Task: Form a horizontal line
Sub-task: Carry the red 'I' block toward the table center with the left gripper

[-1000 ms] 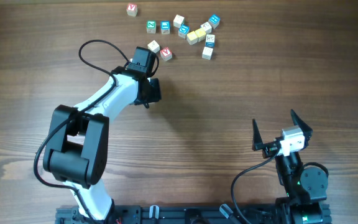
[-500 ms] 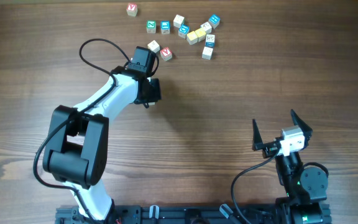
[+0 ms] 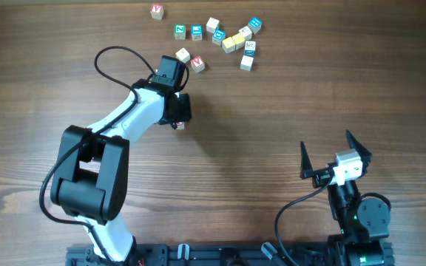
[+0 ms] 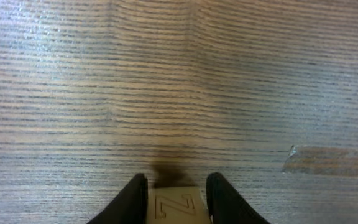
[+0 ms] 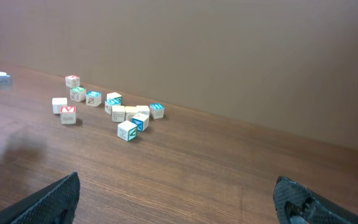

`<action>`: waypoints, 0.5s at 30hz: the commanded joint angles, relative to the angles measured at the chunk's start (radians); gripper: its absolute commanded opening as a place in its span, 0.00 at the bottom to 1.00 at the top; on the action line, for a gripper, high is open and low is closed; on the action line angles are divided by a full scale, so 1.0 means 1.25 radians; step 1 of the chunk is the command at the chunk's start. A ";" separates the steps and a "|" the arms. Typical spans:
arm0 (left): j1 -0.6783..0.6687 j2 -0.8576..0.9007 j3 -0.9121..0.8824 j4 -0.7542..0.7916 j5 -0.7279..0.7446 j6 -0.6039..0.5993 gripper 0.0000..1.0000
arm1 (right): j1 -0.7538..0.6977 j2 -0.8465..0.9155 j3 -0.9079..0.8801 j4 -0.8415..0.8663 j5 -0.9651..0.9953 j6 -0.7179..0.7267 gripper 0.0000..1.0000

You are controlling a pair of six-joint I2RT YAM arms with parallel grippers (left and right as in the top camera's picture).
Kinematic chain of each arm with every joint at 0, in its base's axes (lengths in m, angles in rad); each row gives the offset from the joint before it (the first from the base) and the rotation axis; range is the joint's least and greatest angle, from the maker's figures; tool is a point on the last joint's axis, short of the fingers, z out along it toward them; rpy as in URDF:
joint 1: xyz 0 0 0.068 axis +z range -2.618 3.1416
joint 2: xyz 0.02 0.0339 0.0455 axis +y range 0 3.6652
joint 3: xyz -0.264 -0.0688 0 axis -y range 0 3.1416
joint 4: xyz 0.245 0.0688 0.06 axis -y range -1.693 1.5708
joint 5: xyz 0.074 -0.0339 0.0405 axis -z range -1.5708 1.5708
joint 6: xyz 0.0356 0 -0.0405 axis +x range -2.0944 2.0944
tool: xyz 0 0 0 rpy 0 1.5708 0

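My left gripper [image 3: 178, 120] is down at the table, below the cube cluster, shut on a pale wooden cube engraved with a Z [image 4: 174, 204]. In the left wrist view the black fingers [image 4: 134, 194] press its two sides. Other small letter cubes lie scattered at the far edge. Among them are a red-lettered cube [image 3: 197, 64], a pale cube [image 3: 183, 55], a yellow cube [image 3: 230, 44] and a white dark-marked cube [image 3: 249, 49]. No horizontal line of cubes shows. My right gripper [image 3: 325, 139] stands open near the front right, holding nothing.
A lone red-lettered cube [image 3: 157, 11] sits at the far left of the cluster, with green [image 3: 180, 31] and blue [image 3: 196, 32] cubes beside it. The right wrist view shows the same cluster [image 5: 118, 112] far ahead. A black cable [image 3: 113, 55] loops by the left arm.
A pale cube now peeks out at the left gripper's tip in the overhead view. The left arm has hardly shifted and the right arm has not moved.
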 commanded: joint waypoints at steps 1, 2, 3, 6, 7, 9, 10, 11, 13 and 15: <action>-0.002 0.002 -0.007 0.002 -0.002 0.002 0.27 | -0.005 -0.006 -0.004 0.002 0.010 -0.002 1.00; -0.002 0.002 -0.007 0.002 -0.002 0.002 0.27 | -0.005 -0.006 -0.004 0.002 0.010 -0.002 1.00; -0.002 0.002 -0.007 0.002 -0.002 0.002 0.27 | -0.005 -0.006 -0.004 0.002 0.010 -0.002 1.00; -0.002 0.002 -0.007 0.002 -0.002 0.002 0.30 | -0.005 -0.006 -0.004 0.002 0.010 -0.002 1.00; -0.002 0.002 -0.007 0.002 -0.002 0.002 0.30 | -0.005 -0.006 -0.004 0.002 0.010 -0.002 1.00; -0.002 0.002 -0.007 0.002 -0.002 0.002 0.30 | -0.005 -0.006 -0.004 0.002 0.010 -0.002 1.00; -0.002 0.002 -0.007 0.002 -0.002 0.002 0.32 | -0.005 -0.006 -0.004 0.002 0.010 -0.002 1.00; -0.002 0.002 -0.007 0.003 -0.002 0.002 0.35 | -0.005 -0.006 -0.004 0.002 0.010 -0.002 1.00; -0.002 0.002 -0.007 0.003 -0.002 0.002 0.35 | -0.005 -0.006 -0.004 0.002 0.010 -0.002 1.00; -0.002 0.002 -0.007 0.002 -0.002 0.002 0.33 | -0.005 -0.006 -0.004 0.002 0.010 -0.002 1.00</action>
